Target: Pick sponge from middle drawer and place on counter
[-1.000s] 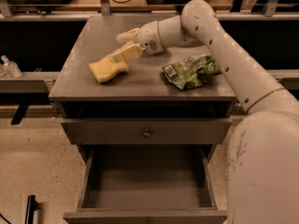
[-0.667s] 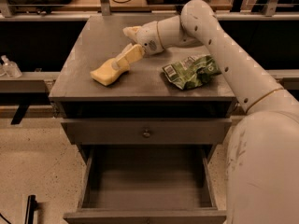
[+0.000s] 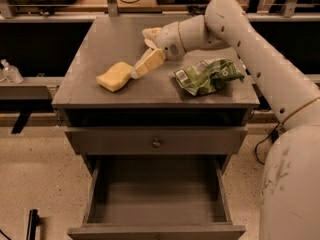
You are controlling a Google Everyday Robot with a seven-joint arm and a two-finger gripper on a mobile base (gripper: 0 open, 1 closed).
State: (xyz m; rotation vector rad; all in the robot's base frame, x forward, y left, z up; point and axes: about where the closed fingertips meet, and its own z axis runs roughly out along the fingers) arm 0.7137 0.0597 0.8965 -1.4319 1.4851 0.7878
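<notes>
The pale yellow sponge lies flat on the grey counter, left of centre. My gripper is just to its right, low over the counter, and is open. Its lower finger slants down to the sponge's right edge, and its upper finger is well apart from it. Nothing is held between them. The middle drawer stands pulled out below, and its tray shows nothing inside.
A green and white snack bag lies on the counter's right side, close to my forearm. A shut drawer front with a small round knob sits above the open drawer. A dark bar lies on the floor at lower left.
My gripper has drawn slightly right and back from the sponge. The sponge has stayed in place on the counter.
</notes>
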